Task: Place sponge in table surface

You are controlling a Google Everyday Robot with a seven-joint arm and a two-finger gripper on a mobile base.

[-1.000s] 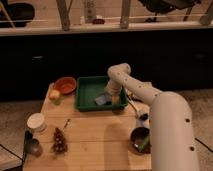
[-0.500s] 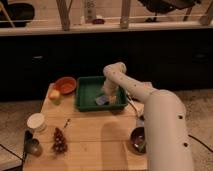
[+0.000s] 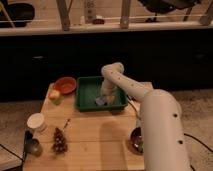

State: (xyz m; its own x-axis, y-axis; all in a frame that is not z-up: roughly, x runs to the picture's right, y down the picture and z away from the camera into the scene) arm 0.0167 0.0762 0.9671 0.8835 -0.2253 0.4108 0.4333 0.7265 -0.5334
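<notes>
Arm first: the big white robot arm (image 3: 150, 117) rises from the lower right, bends at an elbow near the top of the green tray (image 3: 86, 95), and drops its gripper (image 3: 104, 96) straight down inside that tray. The gripper sits low over the right half of the tray floor, right at the sponge (image 3: 100, 101), a small grey-blue pad lying just inside the tray's front wall. Gripper and sponge look to be touching, but whether the pad is grasped or merely under the tool, I cannot tell from here.

So the sponge is in the tray, not on the table surface (image 3: 100, 140), whose pale planks spread out in front of the tray.

Left of the tray sits an orange bowl (image 3: 65, 84), and just in front of it a yellow-green lump (image 3: 55, 95) at the table's left edge. Further forward on the left stands a white cup (image 3: 36, 122), with a dark metallic object (image 3: 31, 145) near the front corner. A reddish-brown cluster (image 3: 59, 141) lies beside that. On the right, a dark bowl (image 3: 136, 139) peeks out from behind the arm.
</notes>
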